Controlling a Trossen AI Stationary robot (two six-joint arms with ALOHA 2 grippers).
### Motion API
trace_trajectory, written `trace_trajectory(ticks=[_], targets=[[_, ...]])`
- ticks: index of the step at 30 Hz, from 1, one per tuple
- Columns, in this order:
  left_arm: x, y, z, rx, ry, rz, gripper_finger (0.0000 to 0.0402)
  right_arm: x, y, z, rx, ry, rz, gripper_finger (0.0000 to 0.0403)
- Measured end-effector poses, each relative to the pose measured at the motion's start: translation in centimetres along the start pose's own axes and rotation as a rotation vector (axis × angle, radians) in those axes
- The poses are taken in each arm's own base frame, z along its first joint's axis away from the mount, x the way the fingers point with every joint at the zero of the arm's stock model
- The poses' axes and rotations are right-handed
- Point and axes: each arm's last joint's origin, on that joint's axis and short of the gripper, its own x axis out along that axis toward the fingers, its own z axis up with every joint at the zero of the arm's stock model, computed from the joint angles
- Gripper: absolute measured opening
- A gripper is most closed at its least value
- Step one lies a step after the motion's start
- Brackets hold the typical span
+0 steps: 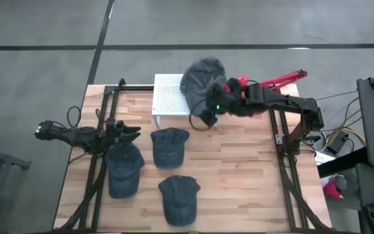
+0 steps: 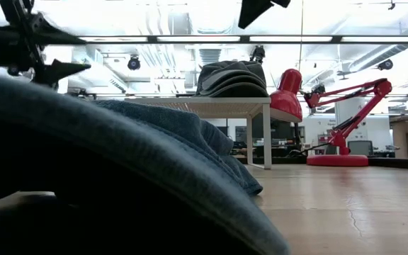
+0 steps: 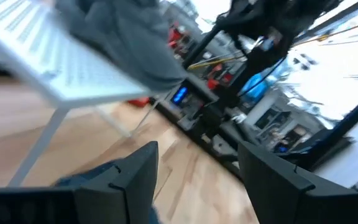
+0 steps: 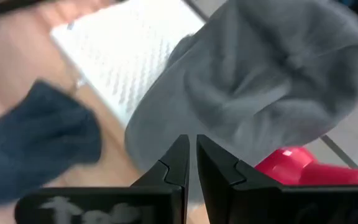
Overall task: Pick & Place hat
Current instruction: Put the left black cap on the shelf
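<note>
Just ahead of the right gripper (image 4: 191,163), whose fingers were nearly together with only a thin gap and nothing clamped between them, the grey hat (image 1: 203,78) lay on the white perforated stand (image 1: 169,97), overhanging its edge toward the red lamp (image 2: 331,120). Well apart, the left gripper (image 1: 130,132) hovered with its fingers spread above one of three blue caps (image 1: 123,170) on the wooden table (image 1: 239,188).

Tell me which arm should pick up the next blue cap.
Left, probably. Its hand hangs open right above the blue cap on the table's left side, while the right hand is shut, far back by the grey cap on the white stand.
</note>
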Motion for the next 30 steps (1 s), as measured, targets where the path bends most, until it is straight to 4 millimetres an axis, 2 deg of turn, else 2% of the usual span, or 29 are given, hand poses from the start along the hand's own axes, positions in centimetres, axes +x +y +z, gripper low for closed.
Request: trace_trajectory(ticks=[7, 15, 22, 30], targets=[[0.0, -1.4, 1.6, 0.076, -0.033, -0.083, 0.0223, -1.0, 1.4, -4.2, -0.047, 0.024, 0.053, 0.0027], [0.8, -3.6, 3.7, 0.153, 0.093, -0.004, 0.0223, -3.0, 0.9, -8.7, 0.046, -0.157, 0.242, 0.0027], [2.0, -5.6, 5.1, 0.155, 0.343, 0.187, 0.0223, -3.5, -0.6, -12.3, 0.137, -0.277, 0.429, 0.0027], [3.4, -8.8, 7.1, 0.125, 0.612, 0.493, 0.0223, -2.8, -2.0, -15.5, 0.195, -0.354, 0.568, 0.0027]])
